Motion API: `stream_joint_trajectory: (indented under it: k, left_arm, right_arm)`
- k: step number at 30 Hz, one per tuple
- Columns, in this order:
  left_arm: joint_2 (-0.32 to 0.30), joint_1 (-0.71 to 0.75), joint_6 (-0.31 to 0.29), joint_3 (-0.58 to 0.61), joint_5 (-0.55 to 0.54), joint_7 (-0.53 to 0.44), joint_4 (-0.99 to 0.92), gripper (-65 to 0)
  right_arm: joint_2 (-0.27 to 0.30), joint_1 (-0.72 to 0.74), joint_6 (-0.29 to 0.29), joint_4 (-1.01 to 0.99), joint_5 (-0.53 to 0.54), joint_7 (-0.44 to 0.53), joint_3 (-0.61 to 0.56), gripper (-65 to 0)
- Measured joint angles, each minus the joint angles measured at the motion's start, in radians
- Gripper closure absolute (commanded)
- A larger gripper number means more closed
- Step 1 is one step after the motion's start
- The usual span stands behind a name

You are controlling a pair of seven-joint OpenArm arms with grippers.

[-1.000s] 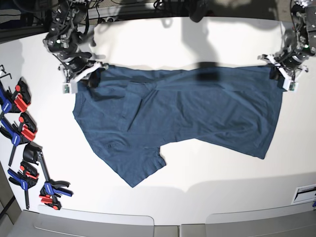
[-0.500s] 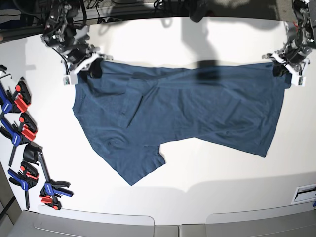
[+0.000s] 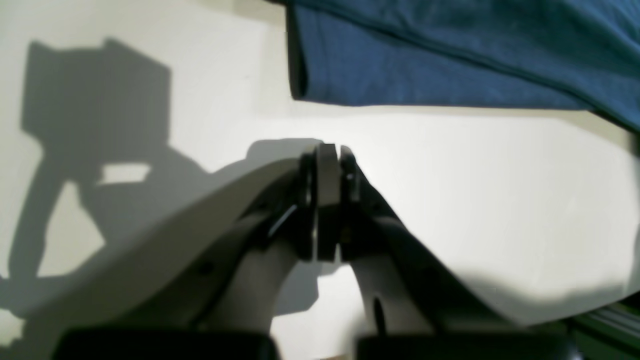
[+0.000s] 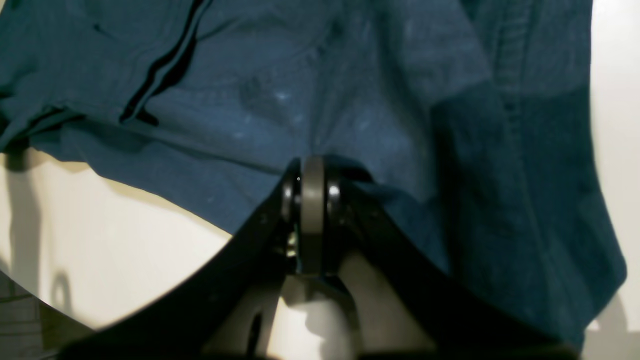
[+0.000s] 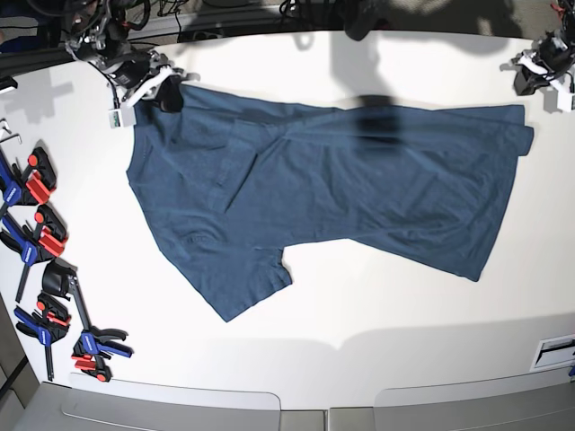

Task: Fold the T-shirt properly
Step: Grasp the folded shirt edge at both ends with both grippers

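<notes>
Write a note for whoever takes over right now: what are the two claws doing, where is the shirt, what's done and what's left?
Left gripper: shut, empty, off the cloth near the table's far corner.
Right gripper: shut, apparently pinching the shirt at its far corner.
Shirt: spread sideways on the table, creased, one sleeve pointing to the near edge.
Done: the shirt is laid out roughly flat.
Left: smooth it and make all the folds; no finished fold shows.

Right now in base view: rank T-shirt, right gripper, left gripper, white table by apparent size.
1. White table
2. T-shirt
3. Right gripper and left gripper: both small and partly cut off at the frame edges, so no ranking between them.
</notes>
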Motion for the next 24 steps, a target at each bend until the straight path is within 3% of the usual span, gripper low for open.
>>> stream_joint_trajectory:
  k: [5, 13, 20, 24]
  left_arm:
    - [0.002, 0.001, -0.050, -0.007, -0.010, -0.053, 0.075, 0.0]
    - [0.000, -0.151, -0.035, 0.010, 0.087, -0.056, 0.130, 0.0]
    - [0.000, -0.198, 0.015, 0.175, 0.130, -0.064, 0.110, 0.0]
    - [0.001, -0.194, 0.014, 0.273, 0.159, -0.059, 0.074, 0.0]
  right_arm:
    - [0.000, 0.000, 0.000, 0.000, 0.000, -0.002, 0.005, 0.0]
    - [0.000, 0.000, 0.000, 0.000, -0.008, 0.013, 0.006, 0.0]
    - [0.000, 0.000, 0.000, 0.000, -0.011, 0.015, 0.006, 0.0]
    - [0.000, 0.000, 0.000, 0.000, -0.011, 0.017, 0.006, 0.0]
